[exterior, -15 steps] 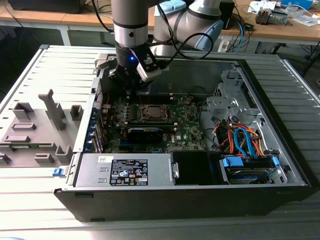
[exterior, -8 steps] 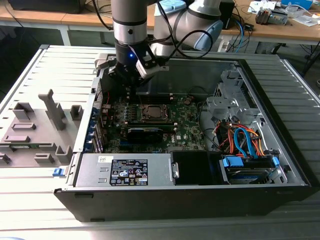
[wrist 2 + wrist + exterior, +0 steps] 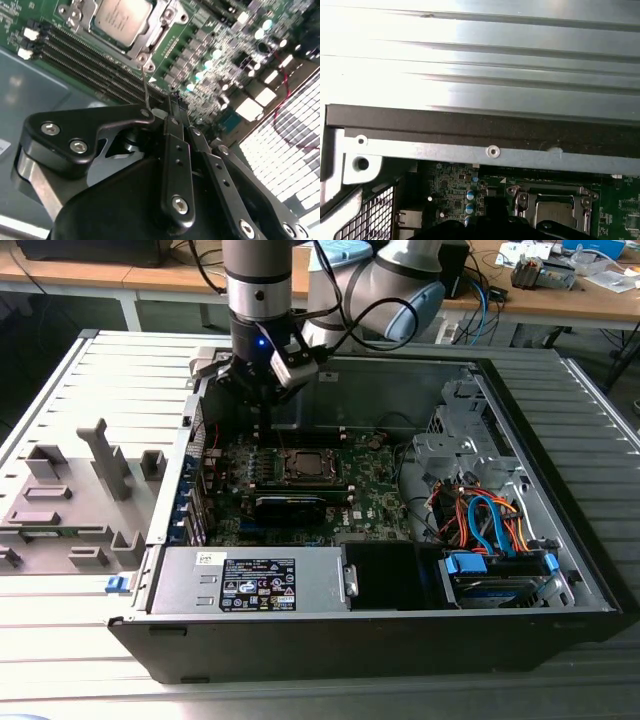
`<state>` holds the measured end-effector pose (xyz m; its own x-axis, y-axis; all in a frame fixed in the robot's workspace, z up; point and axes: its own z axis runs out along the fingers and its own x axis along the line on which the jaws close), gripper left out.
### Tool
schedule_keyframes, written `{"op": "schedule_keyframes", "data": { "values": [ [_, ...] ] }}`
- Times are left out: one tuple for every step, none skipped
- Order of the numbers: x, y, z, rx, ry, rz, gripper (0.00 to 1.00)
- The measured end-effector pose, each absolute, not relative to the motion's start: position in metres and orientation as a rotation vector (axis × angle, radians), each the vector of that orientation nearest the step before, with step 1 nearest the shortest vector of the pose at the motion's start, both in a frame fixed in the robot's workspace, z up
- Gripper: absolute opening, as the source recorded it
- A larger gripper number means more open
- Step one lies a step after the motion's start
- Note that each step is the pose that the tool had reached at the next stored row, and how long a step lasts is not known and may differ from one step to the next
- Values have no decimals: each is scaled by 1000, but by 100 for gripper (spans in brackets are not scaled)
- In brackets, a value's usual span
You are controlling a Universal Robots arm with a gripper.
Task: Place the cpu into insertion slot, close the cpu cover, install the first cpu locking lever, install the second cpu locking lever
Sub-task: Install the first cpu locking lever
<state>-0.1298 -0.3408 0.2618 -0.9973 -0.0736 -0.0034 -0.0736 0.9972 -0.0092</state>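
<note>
My tool [image 3: 172,107] hung inside the open computer case [image 3: 560,540], over the green board [image 3: 375,495]. In the exterior view my tool [image 3: 262,390] sat just above the back part of the board, close to the case's back wall.

In the second wrist view my tool's black fingers [image 3: 175,150] lay close together, side by side. They were shut tight, but I could not tell if they held anything. A thin wire lever [image 3: 146,87] stood just past my fingertips and ran up to the corner of the slot [image 3: 145,55].

The cpu [image 3: 120,17] lay flat in the slot, a little way ahead of my tool. Its pale silver top faced up. The cover [image 3: 162,25] sat down around the cpu like a frame, with the chip showing through its window. Long black memory slots [image 3: 85,62] ran beside it, between the slot and my tool.

In the first wrist view the cpu [image 3: 555,212] and the cover [image 3: 520,197] showed just beyond my tool, below the case's metal edge [image 3: 470,150]. The grey ribbed worktop [image 3: 480,60] lay beyond that edge.

In the exterior view the cpu [image 3: 308,462] sat in the middle of the board, in front of my tool.
</note>
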Motion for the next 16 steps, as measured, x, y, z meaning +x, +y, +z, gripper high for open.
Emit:
{"op": "schedule_keyframes", "data": {
  "values": [
    [-129, -341, 262, -116, 3136, -14, 11],
    [-128, -341, 262, -116, 3136, -14, 11],
    [-126, -341, 261, -116, 3136, -14, 11],
    [-125, -341, 261, -116, 3136, -14, 11],
    [-123, -341, 261, -116, 3136, -14, 11],
    [-121, -341, 261, -116, 3136, -14, 11],
    [-119, -341, 261, -117, 3136, -14, 11],
    [-116, -341, 261, -118, 3136, -14, 11],
    [-113, -341, 261, -120, 3136, -14, 11],
    [-110, -341, 261, -120, 3137, -14, 11],
    [-109, -341, 261, -120, 3137, -14, 11],
    [-107, -341, 261, -120, 3137, -14, 11],
    [-106, -341, 260, -121, 3137, -14, 11],
    [-105, -341, 260, -121, 3137, -14, 11],
    [-105, -341, 260, -121, 3138, -14, 11],
    [-104, -341, 259, -121, 3138, -14, 11]
  ]
}}
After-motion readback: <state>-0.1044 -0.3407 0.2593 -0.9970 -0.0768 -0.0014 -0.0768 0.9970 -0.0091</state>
